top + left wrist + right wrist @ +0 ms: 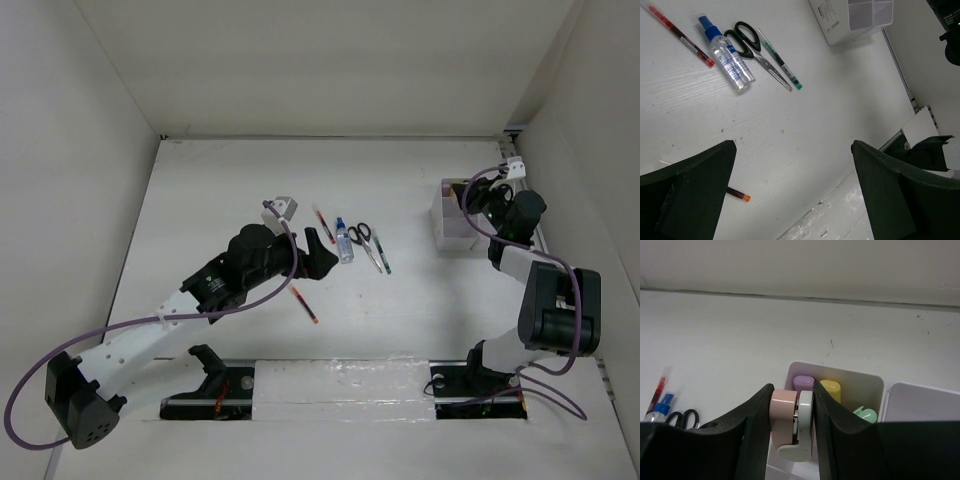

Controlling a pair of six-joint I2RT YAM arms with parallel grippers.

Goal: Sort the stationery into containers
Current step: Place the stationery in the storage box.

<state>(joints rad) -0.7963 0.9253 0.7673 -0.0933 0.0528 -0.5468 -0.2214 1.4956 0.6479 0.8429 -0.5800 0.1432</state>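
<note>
My right gripper (pixel 792 422) is shut on a peach-pink and white stapler, held just above the white organizer (pixel 860 385). One of its compartments holds a purple stick (pixel 803 382), a yellow stick (pixel 830 388) and a green one (pixel 865 414). From above, the right gripper (pixel 478 200) hangs over the organizer (pixel 450 228). My left gripper (pixel 793 145) is open above bare table, with the orange tip of a dark pen (pixel 740 195) by its left finger. A red pen (pixel 680 32), a blue-capped bottle (pixel 727 55), scissors (pixel 752 47) and a green-tipped pen (pixel 782 65) lie in a row.
The row of items lies mid-table between the two arms (pixel 350 240), and the dark pen (pixel 305 305) lies nearer the left arm. White walls enclose the table on three sides. A taped strip (pixel 340 385) runs along the near edge between the arm bases.
</note>
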